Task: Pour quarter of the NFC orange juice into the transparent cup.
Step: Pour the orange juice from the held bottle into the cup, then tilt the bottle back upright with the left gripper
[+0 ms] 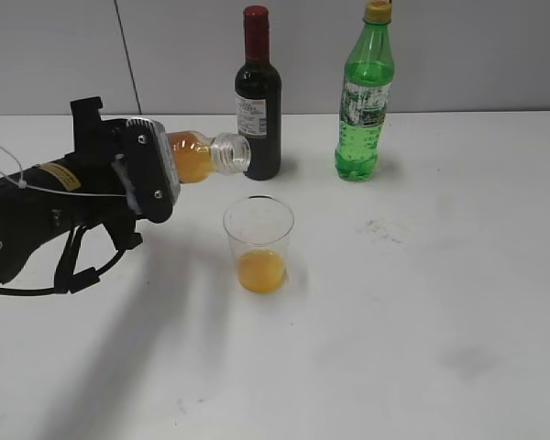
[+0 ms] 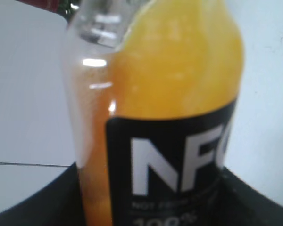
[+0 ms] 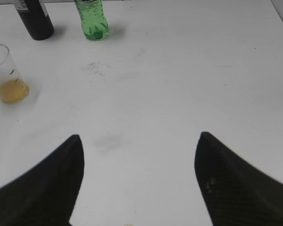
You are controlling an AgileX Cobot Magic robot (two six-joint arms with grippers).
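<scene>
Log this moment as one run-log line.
left gripper: holds NFC orange juice tilted | transparent cup: some juice | right gripper: open, idle

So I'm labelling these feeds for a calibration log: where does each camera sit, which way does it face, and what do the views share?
Exterior: raised in front of the white table, looking down at a slant toward the wall; the black left arm shows, its left pincer holding the tilted small clear NFC orange juice bottle.
Left wrist: on that arm, looking along the bottle up close.
Right wrist: above the table, facing it; open right pincer.
Shared: exterior and right wrist both show the clear plastic cup, dark wine bottle and green soda bottle.
</scene>
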